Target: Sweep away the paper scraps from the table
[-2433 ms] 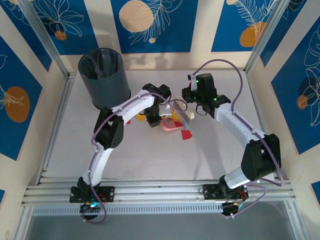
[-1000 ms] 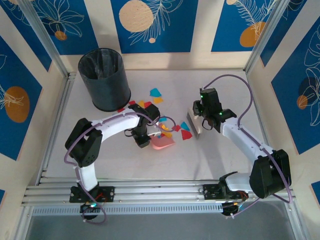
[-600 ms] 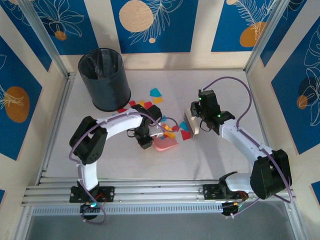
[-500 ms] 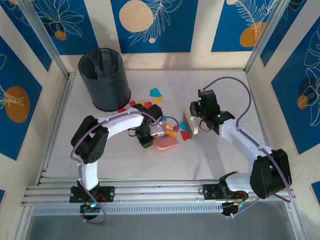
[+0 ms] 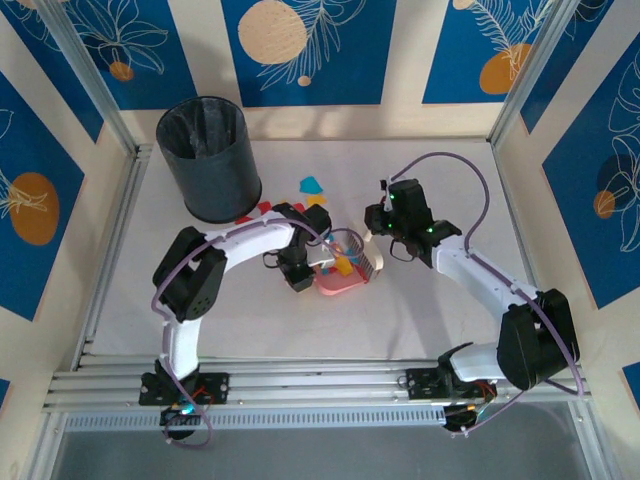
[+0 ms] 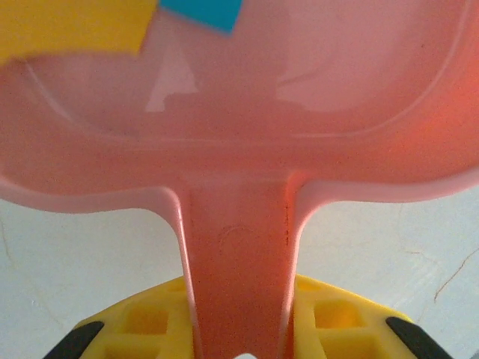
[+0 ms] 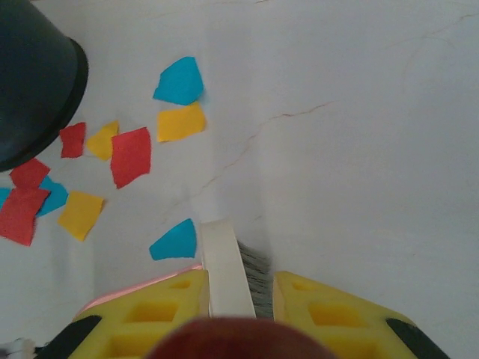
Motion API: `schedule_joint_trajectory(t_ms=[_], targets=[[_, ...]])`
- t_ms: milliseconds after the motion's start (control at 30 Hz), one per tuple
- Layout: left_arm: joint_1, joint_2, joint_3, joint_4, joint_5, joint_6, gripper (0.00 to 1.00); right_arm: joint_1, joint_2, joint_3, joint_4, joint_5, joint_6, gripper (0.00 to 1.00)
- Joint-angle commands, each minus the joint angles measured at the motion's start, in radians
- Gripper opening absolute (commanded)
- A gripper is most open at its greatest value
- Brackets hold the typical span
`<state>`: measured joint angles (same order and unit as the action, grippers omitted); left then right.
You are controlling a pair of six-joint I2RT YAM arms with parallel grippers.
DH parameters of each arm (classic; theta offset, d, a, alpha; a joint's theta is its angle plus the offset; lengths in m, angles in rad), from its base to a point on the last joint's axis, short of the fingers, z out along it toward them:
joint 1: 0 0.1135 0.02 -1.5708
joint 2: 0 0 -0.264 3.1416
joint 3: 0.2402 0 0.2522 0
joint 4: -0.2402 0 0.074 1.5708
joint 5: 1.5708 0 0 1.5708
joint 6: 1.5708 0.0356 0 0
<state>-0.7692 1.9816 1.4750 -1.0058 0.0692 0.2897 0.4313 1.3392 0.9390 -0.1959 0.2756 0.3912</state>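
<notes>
1. Since a second ago, your right tool (image 5: 380, 235) has carried the brush (image 5: 372, 258) left to the mouth of the pink dustpan (image 5: 340, 282). Some paper scraps (image 6: 75, 26) that lay between the two are still outside the pan, by its lip.
2. Your left tool (image 6: 239, 340) is narrowed onto the dustpan's handle. Your right tool is clamped tight on the brush's white back, with the bristles down by the pan's lip.
3. A yellow scrap and a cyan one sit inside the pan. The rest lie loose on the table (image 5: 450, 180), most to the far left of the pan. A cyan and a yellow piece lie apart there, and a cluster of red, yellow and cyan pieces sits near the foot of the black waste bin (image 5: 207, 160).
4. Expect the scraps to be nearly weightless, thin and limp. They lie flat against the table, so they will probably slide ahead of the bristles and may flutter or slip under the pan's lip. A quick lift or tilt of the pan could spill those already caught.
5. Don't try pinching them, because there is no edge to grip. Set the bristles on the table just beyond each piece and drag it toward the pan. Keep the pan's lip pressed flat on the table, and work the pieces beside the bin outward first.
</notes>
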Motion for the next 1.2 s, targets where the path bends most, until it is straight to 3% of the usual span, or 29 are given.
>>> schedule_joint_trajectory(t_ms=[0, 300, 733, 1167], targets=[[-0.013, 0.02, 0.023, -0.037, 0.018, 0.009, 0.0, 0.017, 0.009, 0.04, -0.036, -0.057, -0.031, 0.0], [-0.013, 0.003, 0.002, -0.054, 0.016, 0.002, 0.0, 0.037, -0.073, 0.067, -0.053, 0.001, -0.051, 0.0], [-0.012, -0.088, -0.086, -0.05, -0.004, -0.021, 0.0, 0.032, -0.126, -0.008, -0.091, 0.232, -0.019, 0.0], [-0.017, -0.188, -0.178, -0.048, -0.015, -0.049, 0.0, 0.023, -0.127, -0.048, -0.141, 0.226, 0.011, 0.0]])
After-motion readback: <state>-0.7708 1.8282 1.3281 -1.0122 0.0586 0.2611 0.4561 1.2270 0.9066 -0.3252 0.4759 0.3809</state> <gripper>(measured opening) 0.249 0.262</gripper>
